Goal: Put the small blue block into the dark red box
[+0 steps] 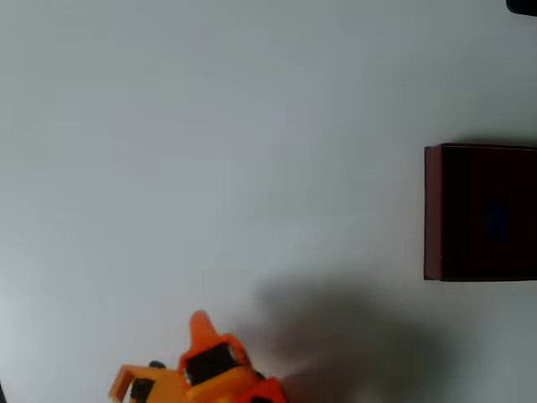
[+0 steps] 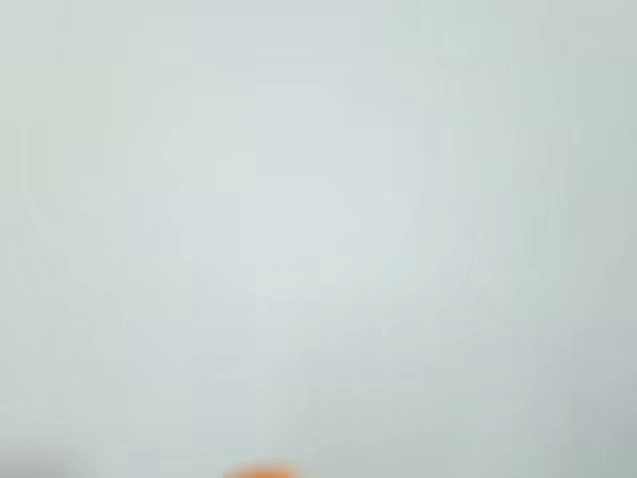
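Observation:
The dark red box [image 1: 433,214] stands at the right edge of the overhead view, cut off by the frame. Inside its near-black interior lies a dim blue patch, the small blue block [image 1: 497,222], blurred and faint. My orange gripper [image 1: 200,322] is far away at the bottom of the overhead view, left of centre. Its fingers come together in one tapered tip with nothing between them. In the wrist view an orange sliver of a fingertip [image 2: 261,471] shows at the bottom edge over bare white table.
The white table [image 1: 210,151] stretches between arm and box. The arm's shadow [image 1: 352,336] falls on it at the bottom centre. A dark object [image 1: 523,5] sits in the top right corner.

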Robot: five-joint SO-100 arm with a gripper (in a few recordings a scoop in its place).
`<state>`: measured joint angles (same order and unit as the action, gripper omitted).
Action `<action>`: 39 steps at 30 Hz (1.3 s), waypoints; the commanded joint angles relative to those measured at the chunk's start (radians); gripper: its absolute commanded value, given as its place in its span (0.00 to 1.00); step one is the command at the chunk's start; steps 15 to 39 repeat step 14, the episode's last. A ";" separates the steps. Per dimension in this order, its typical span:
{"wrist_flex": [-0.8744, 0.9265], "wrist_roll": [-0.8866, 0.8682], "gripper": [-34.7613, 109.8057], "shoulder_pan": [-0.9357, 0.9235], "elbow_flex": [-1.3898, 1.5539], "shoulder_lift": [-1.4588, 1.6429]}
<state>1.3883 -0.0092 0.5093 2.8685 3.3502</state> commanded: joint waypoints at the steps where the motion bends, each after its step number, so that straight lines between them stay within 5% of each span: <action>1: -0.032 0.012 0.24 0.052 0.080 0.008; 39: -0.038 -0.002 0.24 0.054 0.135 0.008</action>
